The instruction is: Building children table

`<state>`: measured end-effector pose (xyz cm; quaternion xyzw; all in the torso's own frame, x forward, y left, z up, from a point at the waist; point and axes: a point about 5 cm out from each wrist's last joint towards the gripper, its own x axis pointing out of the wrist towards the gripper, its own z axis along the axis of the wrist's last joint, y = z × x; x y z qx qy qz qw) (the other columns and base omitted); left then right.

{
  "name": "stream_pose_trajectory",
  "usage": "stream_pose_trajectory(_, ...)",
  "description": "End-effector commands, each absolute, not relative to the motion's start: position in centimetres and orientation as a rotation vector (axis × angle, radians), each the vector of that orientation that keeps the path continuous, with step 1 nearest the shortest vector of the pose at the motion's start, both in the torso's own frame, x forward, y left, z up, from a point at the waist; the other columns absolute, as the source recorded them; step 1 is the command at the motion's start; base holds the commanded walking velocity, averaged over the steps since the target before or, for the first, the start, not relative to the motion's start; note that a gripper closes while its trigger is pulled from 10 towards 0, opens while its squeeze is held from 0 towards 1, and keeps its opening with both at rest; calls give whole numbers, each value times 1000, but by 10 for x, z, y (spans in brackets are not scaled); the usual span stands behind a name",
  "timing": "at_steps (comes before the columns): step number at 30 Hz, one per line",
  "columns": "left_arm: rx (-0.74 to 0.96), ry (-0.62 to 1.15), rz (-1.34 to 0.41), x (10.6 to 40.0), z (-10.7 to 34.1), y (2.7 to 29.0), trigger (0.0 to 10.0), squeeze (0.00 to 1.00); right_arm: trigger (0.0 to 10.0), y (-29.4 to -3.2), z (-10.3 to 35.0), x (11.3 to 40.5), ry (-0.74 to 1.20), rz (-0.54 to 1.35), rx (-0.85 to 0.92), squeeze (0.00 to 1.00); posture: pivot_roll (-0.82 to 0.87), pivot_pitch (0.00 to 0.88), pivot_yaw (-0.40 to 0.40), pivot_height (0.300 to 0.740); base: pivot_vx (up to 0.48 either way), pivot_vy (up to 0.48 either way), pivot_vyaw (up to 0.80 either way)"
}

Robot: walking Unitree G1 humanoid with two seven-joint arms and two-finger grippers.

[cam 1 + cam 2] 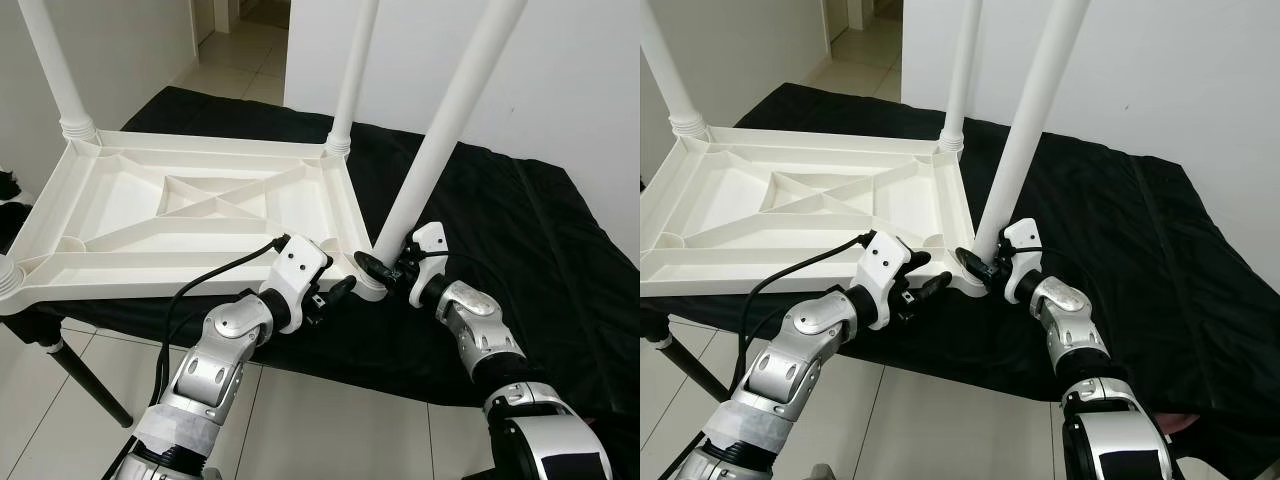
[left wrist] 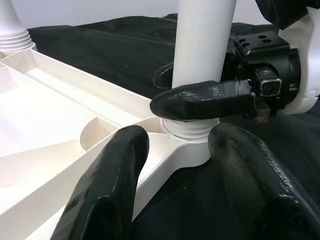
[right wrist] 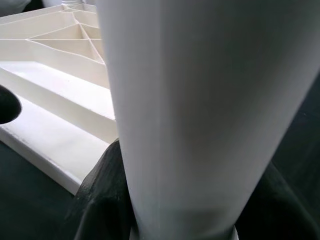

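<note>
The white ribbed plastic tabletop (image 1: 190, 215) lies upside down on a black-draped worktop (image 1: 520, 240), round legs up. The right pincer (image 1: 385, 268) pinches the near smooth leg (image 1: 440, 130) at its base. The left pincer (image 2: 170, 165) straddles that rounded corner, spread.

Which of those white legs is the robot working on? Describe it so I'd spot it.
Find the upturned white tabletop on the black cloth. At its corner nearest the robot stands one leg, leaning, with the right gripper clamped round its base.
</note>
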<state>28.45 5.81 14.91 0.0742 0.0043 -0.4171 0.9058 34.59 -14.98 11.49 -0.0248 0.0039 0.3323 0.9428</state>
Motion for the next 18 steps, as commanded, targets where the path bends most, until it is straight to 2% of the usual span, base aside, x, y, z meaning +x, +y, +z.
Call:
stream_pose_trajectory(1, 153, 11, -830, 285, 148, 57, 10000, 0, 10000, -153, 96, 339, 94, 650, -48, 0, -11, 0, -88, 740, 0, 0, 0)
stream_pose_trajectory(6, 150, 13, -833, 284, 147, 56, 10000, 0, 10000, -147, 95, 337, 73, 449, -17, 0, -22, 0, -88, 740, 0, 0, 0)
stream_pose_trajectory(12, 149, 13, -834, 284, 146, 55, 10000, 0, 10000, -135, 96, 330, 55, 338, 40, 0, -24, 0, -89, 740, 0, 0, 0)
stream_pose_trajectory(13, 146, 13, -835, 283, 146, 54, 10000, 0, 10000, -127, 95, 324, 55, 252, 59, 0, -26, 0, -88, 740, 0, 0, 0)
stream_pose_trajectory(15, 146, 13, -835, 283, 146, 54, 10000, 0, 10000, -127, 95, 324, 55, 252, 59, 0, -26, 0, -88, 740, 0, 0, 0)
stream_pose_trajectory(18, 146, 14, -838, 283, 146, 53, 10000, 0, 10000, -120, 96, 320, 47, 140, 67, 0, -25, 0, -90, 740, 0, 0, 0)
